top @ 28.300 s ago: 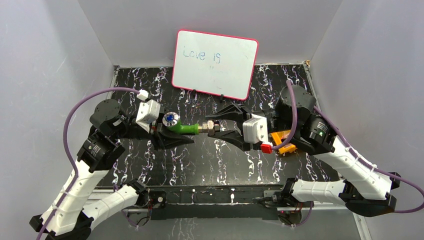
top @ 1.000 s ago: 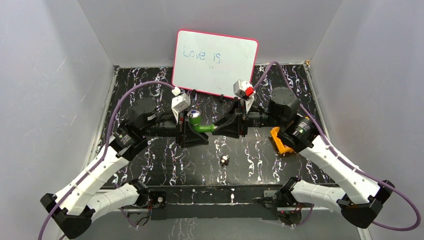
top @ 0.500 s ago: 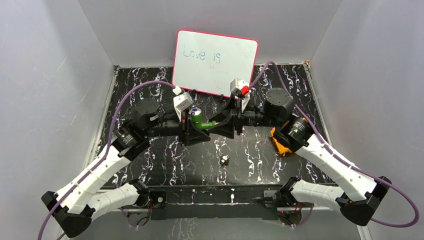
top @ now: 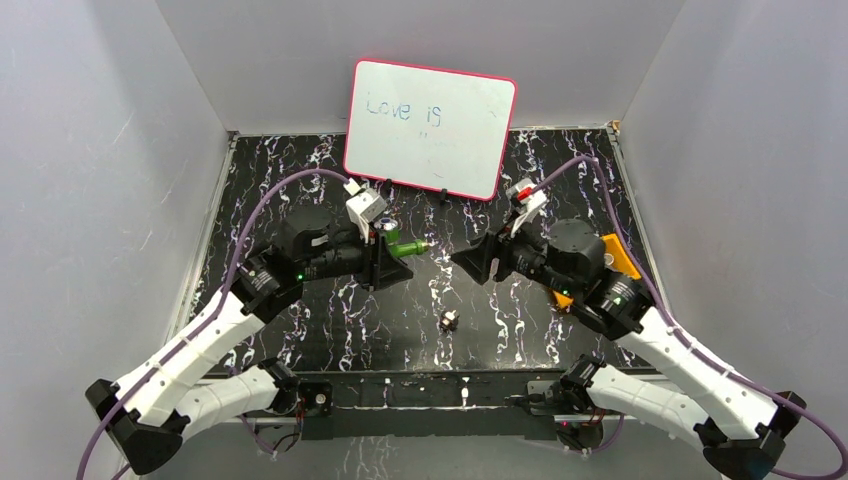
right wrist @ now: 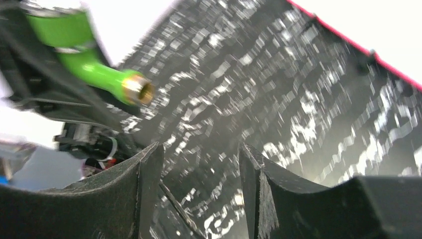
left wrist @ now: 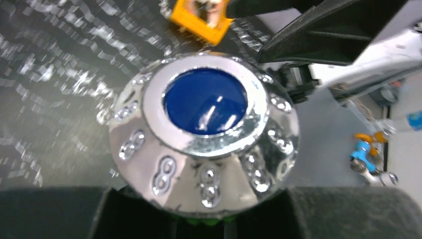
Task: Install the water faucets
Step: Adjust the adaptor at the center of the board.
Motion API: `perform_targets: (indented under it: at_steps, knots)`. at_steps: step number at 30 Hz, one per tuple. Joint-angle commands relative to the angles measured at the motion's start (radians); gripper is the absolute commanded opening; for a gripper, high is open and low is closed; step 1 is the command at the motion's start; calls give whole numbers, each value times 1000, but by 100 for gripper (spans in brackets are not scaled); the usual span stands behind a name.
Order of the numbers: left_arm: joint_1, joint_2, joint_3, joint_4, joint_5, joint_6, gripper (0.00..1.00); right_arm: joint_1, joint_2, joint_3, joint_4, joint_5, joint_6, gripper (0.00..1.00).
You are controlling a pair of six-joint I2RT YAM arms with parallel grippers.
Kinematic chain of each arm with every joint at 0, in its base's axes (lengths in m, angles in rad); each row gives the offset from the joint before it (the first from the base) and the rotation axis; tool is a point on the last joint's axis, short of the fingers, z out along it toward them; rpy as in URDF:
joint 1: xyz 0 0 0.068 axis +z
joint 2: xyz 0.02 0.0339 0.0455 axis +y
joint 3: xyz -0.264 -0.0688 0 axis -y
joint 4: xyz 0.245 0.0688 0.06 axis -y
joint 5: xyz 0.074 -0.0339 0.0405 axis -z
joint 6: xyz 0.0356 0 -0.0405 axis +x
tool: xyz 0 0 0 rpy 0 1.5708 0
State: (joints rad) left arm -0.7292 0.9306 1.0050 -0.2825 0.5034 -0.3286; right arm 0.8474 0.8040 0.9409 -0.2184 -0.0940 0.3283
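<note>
- Pinches smooth green plastic tap (top: pixel 404 248) in left gripper (top: pixel 386 260); domed chrome knob (left wrist: pixel 204 134), blue centre, above fingers.
- Holds right gripper (top: pixel 463 260) spread, empty, facing brass-coloured tip (right wrist: pixel 138 89).
- Reads "Love is" on whiteboard (top: pixel 430 125).

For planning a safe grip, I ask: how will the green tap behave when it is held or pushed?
The tap looks rigid plastic, so probably stiff and light. Its shiny knob is likely slippery; the green body seems a better place to grip. Laid down, its bent shape would probably stop it from rolling.
</note>
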Motion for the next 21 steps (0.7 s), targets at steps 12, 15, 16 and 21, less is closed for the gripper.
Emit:
perform_targets:
  at_steps: [12, 15, 16, 21]
  knots:
    - [-3, 55, -55, -353, -393, -122, 0, 2, 15, -300, -140, 208, 423, 72]
    - [-3, 62, -86, -350, -395, -146, 0, 2, 87, -292, -118, 167, 413, 72]
    - [-4, 66, -92, -348, -400, -154, 0, 2, 119, -283, -120, 157, 415, 72]
    - [-4, 103, -99, -348, -450, -205, 0, 2, 268, -236, -127, 142, 477, 74]
